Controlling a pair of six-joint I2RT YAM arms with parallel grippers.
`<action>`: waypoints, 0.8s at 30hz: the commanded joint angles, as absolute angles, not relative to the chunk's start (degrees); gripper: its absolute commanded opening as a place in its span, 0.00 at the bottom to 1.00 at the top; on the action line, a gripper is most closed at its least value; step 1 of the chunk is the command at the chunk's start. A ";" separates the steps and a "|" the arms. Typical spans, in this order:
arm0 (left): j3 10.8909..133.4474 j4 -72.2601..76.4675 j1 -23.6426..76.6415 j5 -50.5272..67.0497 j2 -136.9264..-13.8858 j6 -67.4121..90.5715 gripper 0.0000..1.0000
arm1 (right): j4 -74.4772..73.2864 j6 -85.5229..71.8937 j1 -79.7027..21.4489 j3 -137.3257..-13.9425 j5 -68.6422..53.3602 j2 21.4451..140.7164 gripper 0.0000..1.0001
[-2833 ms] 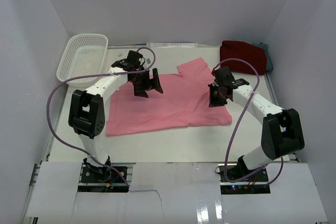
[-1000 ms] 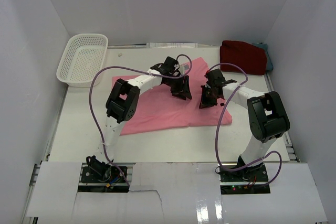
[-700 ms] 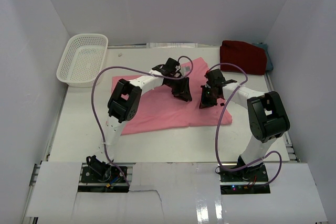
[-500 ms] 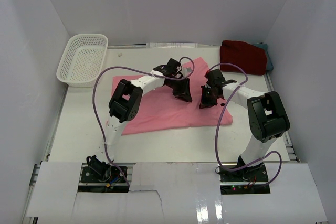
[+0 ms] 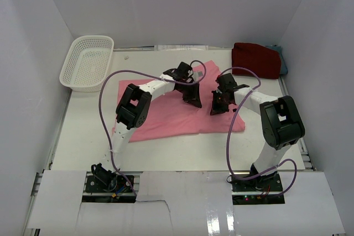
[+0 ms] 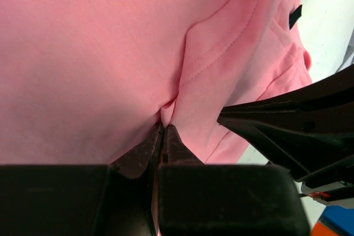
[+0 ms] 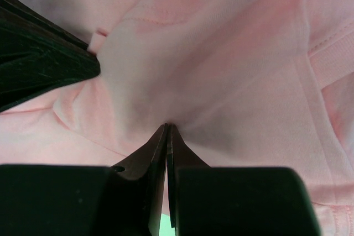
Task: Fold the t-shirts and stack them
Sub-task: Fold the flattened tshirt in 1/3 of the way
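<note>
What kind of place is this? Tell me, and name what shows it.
Probably a robot lab test cell: plain white walls box in a table, two arms are bolted at its near edge, and the left gripper pinches a pink t-shirt while the right gripper rests on it.

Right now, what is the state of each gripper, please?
Left gripper: shut on the light pink cloth t-shirt.
Right gripper: shut and empty, resting on the same t-shirt.
</note>
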State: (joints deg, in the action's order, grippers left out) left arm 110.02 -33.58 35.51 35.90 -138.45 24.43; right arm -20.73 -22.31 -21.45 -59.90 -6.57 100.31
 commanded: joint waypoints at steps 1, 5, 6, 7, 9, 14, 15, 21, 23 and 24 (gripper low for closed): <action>112.24 -34.10 35.86 31.12 -134.30 23.47 0.11 | -19.60 -22.41 -21.62 -58.98 -6.15 100.63 0.08; 112.41 -34.19 35.86 27.43 -131.84 23.47 0.12 | -19.42 -22.41 -21.62 -58.36 -6.24 100.55 0.08; 112.41 -34.19 35.86 26.99 -131.49 23.55 0.12 | -19.25 -22.41 -21.62 -58.19 -6.33 100.46 0.08; 112.33 -34.10 35.86 26.55 -131.05 23.55 0.12 | -19.16 -22.50 -21.62 -57.84 -6.42 100.37 0.08; 112.15 -34.01 35.86 25.84 -130.35 23.90 0.13 | -18.99 -22.50 -21.62 -57.48 -6.50 100.37 0.08; 112.15 -33.40 36.47 24.08 -127.97 23.91 0.13 | -18.46 -22.76 -21.71 -56.08 -6.68 100.72 0.08; 112.58 -33.40 36.47 24.08 -127.79 23.73 0.13 | -18.28 -22.85 -21.71 -55.90 -6.68 100.72 0.08; 114.52 -33.48 36.91 25.22 -126.65 24.08 0.15 | -18.11 -22.76 -21.71 -54.93 -6.50 101.07 0.08; 114.70 -33.66 37.00 25.58 -126.74 24.00 0.15 | -18.19 -22.76 -21.80 -54.84 -6.42 100.99 0.08; 114.96 -33.92 37.00 25.58 -126.83 24.08 0.15 | -18.19 -22.76 -21.80 -54.76 -6.33 100.99 0.08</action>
State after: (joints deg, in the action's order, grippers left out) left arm 112.71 -34.41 37.12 25.82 -132.03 24.43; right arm -16.08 -23.40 -21.45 -57.21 -8.16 100.12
